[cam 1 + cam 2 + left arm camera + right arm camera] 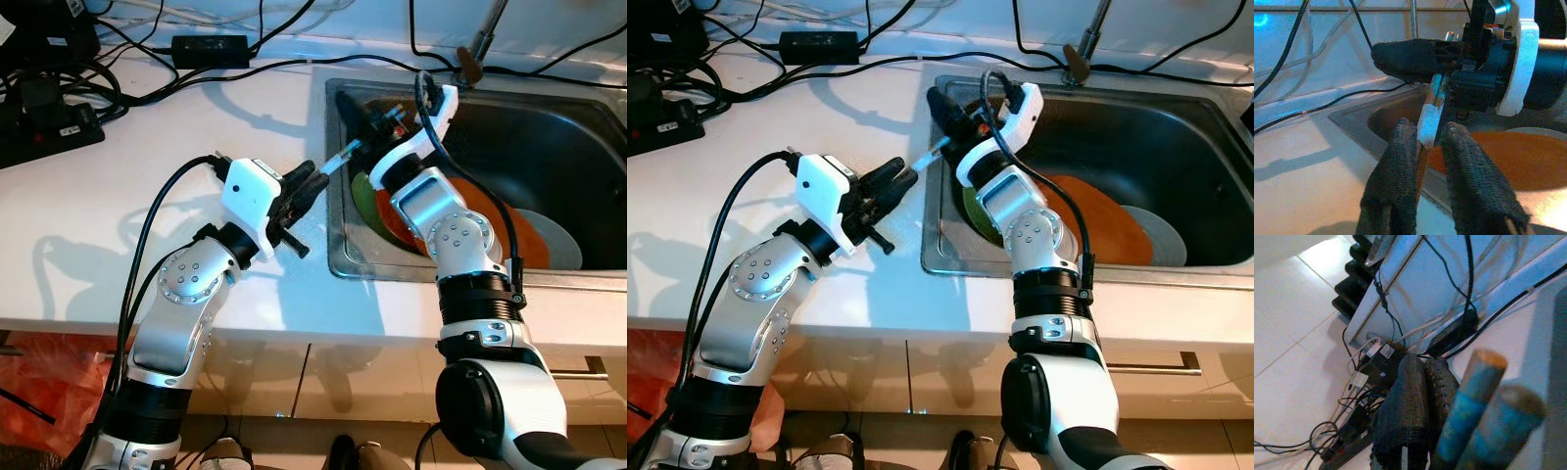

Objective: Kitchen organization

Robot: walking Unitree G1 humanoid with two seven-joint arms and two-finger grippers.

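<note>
While a white worktop meets a steel sink of plates, both grippers meet at its rim: right gripper clamps chopsticks (two, blue-banded); left gripper, jaws parted around their tips, should close squarely before release.

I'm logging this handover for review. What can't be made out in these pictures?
- Chopsticks: far ends hidden by the right gripper.
- Dishes in the sink: the green plate and orange plate are partly covered by the right arm.
- Left gripper: whether it touches the chopsticks is unclear.
</note>
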